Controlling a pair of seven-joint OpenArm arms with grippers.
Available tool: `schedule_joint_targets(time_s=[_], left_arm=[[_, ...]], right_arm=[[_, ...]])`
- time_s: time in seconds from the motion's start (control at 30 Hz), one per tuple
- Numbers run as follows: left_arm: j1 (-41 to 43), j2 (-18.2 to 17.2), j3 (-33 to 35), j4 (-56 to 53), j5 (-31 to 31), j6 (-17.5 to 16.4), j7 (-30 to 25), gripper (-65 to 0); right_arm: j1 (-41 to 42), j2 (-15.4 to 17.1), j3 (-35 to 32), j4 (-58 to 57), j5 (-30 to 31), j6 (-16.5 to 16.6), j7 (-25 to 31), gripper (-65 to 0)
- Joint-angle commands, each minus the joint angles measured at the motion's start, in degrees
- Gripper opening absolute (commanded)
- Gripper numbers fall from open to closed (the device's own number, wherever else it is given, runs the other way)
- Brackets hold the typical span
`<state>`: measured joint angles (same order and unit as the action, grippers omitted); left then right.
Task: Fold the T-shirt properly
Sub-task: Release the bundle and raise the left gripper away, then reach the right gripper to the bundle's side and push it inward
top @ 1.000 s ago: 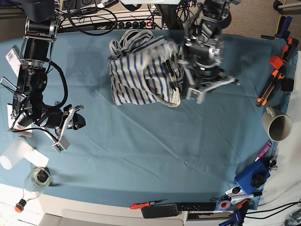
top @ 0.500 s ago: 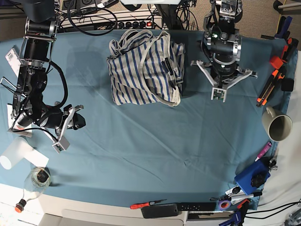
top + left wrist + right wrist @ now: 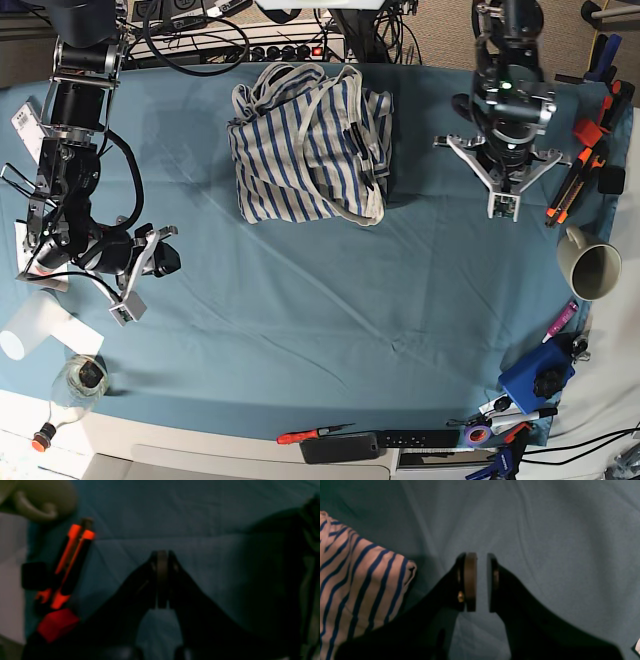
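We judged the folding nearly done: the T-shirt [image 3: 310, 150] lay as a compact, slightly rumpled bundle at the far middle of the tablecloth [image 3: 330, 300], with neither claw touching it. Our left gripper [image 3: 502, 210] hung closed and empty to one side of the shirt, while our right gripper [image 3: 482, 582], at the table's other edge, stood slightly parted around nothing. A mug [image 3: 590, 265], orange clamps [image 3: 580, 170] and a bottle [image 3: 75, 385] lined the edges, blocking nothing.
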<state>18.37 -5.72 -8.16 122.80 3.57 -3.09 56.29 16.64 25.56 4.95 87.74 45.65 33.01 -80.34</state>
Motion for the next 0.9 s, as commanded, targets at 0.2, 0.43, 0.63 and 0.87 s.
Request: schedule_joint_targets(time_s=[0.2, 0.43, 0.63, 0.87], left_arm=[[0.6, -0.2, -5.7, 1.2, -3.6, 0.0, -1.1, -65.0], [3.3, -0.2, -6.0, 4.6, -5.3, -1.9, -1.0, -65.0], [7.2, -0.2, -6.0, 10.4, -5.3, -1.9, -1.3, -65.0], [11.1, -0.2, -6.0, 12.2, -5.3, -1.9, -2.1, -65.0]], right_arm=[[1.4, 0.9, 11.5, 1.2, 1.9, 0.1, 1.0, -56.8], [0.9, 1.0, 23.7, 2.3, 7.8, 1.4, 0.3, -56.8], [-2.1, 0.9, 24.0, 2.3, 8.8, 1.8, 0.3, -56.8], [-6.5, 0.9, 24.0, 9.1, 8.9, 1.8, 0.3, -56.8]])
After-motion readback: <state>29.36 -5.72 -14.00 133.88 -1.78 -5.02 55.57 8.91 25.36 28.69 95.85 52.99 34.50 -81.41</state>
